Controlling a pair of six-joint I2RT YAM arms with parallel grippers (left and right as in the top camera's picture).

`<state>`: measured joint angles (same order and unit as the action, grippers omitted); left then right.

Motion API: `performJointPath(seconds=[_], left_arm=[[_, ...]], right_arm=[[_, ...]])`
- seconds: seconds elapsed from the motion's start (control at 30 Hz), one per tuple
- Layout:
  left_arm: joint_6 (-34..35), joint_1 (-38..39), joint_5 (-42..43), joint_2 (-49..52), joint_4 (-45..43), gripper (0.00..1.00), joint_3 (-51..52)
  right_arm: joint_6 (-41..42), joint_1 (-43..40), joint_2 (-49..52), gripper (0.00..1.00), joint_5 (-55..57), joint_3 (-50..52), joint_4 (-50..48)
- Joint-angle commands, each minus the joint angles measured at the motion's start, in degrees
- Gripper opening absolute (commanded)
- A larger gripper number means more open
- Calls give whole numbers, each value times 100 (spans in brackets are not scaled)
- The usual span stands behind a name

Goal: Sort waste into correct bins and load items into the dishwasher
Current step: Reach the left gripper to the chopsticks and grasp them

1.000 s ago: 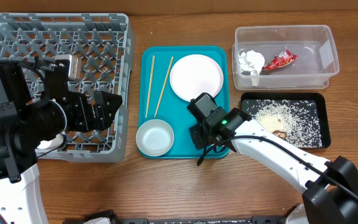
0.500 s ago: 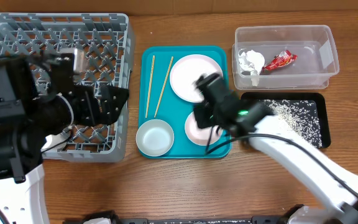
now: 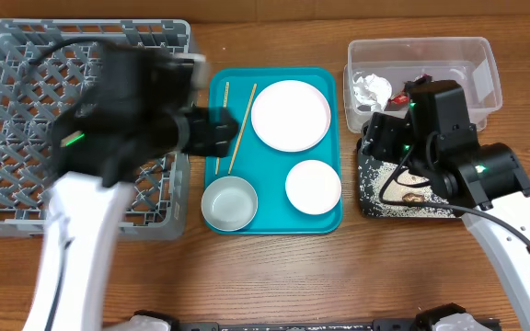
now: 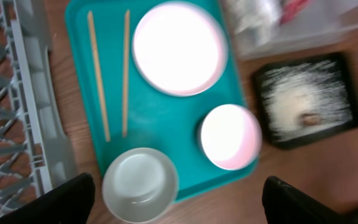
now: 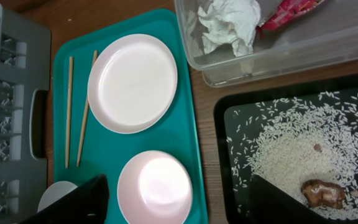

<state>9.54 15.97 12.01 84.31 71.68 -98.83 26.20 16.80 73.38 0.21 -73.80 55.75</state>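
Overhead view shows the sorting looks done: a red crinkly wrapper (image 5: 288, 12) and a crumpled white napkin (image 3: 372, 89) lie inside the clear plastic tub (image 3: 488, 57). Loose white rice grains (image 5: 291, 149) and one dark food lump (image 5: 322, 193) lie in the flat black tray (image 5: 221, 134) just below the tub. So I think the job now is loading the dishes. All of them that I can see wait on the flat teal tray (image 3: 270, 165) in the middle. These are a round white plate (image 3: 291, 115) at the top, a small white dish (image 3: 313, 187) under it, a pale grey bowl (image 3: 229, 203) at the bottom left, and two thin wooden chopsticks (image 3: 221, 129) lying side by side on the left. None of these sits in the big grey plastic dish rack (image 3: 26, 55) just left of the teal tray. The left gripper (image 4: 178, 186) hangs over the teal tray with its jaws wide apart and nothing in them. The right gripper (image 5: 176, 186) is up over the black tray, jaws also apart and empty. Next, I think the left one needs to come down on one thing, maybe the bowl's rim or the chopsticks, pinch it well, and carry it left to the rack. The chopsticks are thin and flat, so they may slip.
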Motion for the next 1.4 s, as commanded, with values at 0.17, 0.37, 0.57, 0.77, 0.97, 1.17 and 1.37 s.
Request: performJointPath(seconds=[0.17,0.37,0.57,0.77,0.97,1.17,1.37], left_arm=[[708,367,-1762,1674,-833,81,87],[330,179,-914,2653,-1405,69,87],[278,166,-944,3456,-1486,54,87],[101,166,-1008,3917,-1628,50,87],[72,168,-1202,4251,-1827,50,87],[44,164,-1305,4468,-1976,46,87],[11,164,-1303,4507,-2006,11,85]], right_arm=[[68,-37,-39,77,-184,-83,186],[66,-37,-39,77,-179,-83,243],[68,-37,-39,77,-184,-83,232],[66,-37,-39,77,-181,-83,299],[66,-37,-39,77,-181,-83,308],[66,-37,-39,77,-181,-83,315],[66,-37,-39,77,-181,-83,332]])
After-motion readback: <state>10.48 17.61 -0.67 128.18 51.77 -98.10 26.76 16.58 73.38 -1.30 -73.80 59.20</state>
